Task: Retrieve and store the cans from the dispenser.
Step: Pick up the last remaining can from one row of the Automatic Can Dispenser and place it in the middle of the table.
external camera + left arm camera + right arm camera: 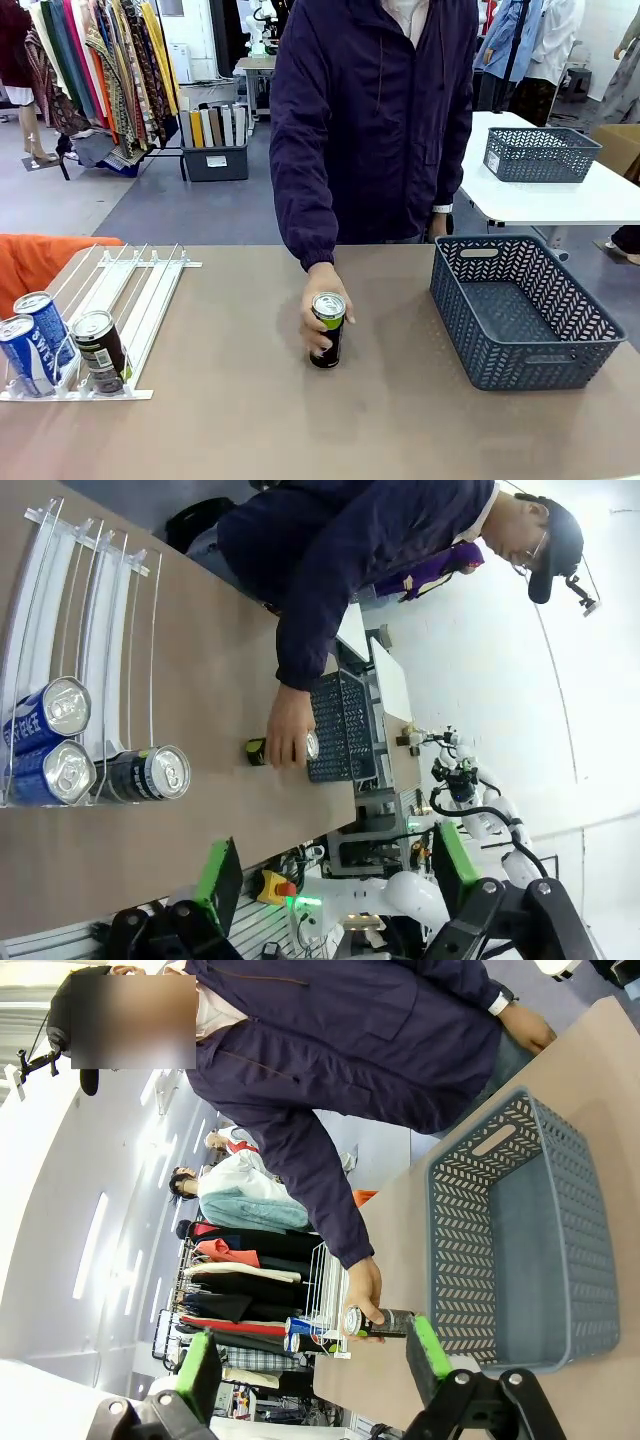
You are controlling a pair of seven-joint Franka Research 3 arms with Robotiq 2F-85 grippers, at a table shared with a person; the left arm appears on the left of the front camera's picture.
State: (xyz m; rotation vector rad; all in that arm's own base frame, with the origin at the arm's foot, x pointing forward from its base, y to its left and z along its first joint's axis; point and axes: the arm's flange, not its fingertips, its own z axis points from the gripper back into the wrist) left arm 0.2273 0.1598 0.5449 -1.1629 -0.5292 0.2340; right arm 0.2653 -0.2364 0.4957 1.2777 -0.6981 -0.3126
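Left hand (pixel 335 865) and right hand (pixel 312 1355) are both spread, holding nothing. A person's hand (pixel 320 298) grips a black can (pixel 328 335) standing on the tabletop (pixel 250 420), between dispenser (pixel 150 300) and basket (pixel 545 365).

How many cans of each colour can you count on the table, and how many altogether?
Blue cans: 2, both in the dispenser
Black cans: 2, one in the dispenser, one standing on the table in the person's hand
Total: 4 cans
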